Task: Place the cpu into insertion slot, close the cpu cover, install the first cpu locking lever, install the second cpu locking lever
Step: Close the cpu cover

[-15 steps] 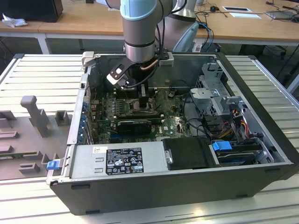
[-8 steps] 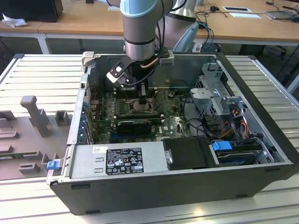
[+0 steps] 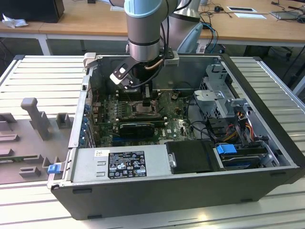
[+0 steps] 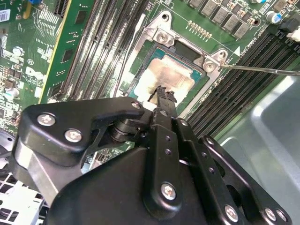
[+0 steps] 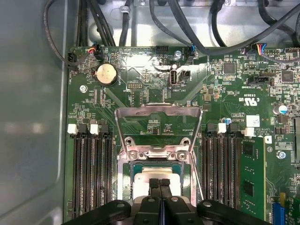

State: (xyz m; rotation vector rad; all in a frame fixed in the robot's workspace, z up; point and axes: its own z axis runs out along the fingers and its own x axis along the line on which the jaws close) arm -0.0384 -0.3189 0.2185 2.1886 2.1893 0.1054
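I saw my tool (image 5: 160,182) closed on nothing, tips at the cpu (image 5: 143,178). The cpu cover (image 5: 159,109) lay flipped open just beyond the cpu

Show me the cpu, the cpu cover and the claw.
cpu (image 4: 168,77), second wrist view, middle of its pale metal top.
cpu cover (image 5: 159,108), first wrist view, end bar of the frame.
claw (image 5: 160,182), first wrist view, between its fingertips.

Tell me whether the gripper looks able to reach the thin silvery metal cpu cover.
Probably yes: the gripper sits over the pale square cpu, and the cpu cover is flipped open just beyond it, with nothing between.
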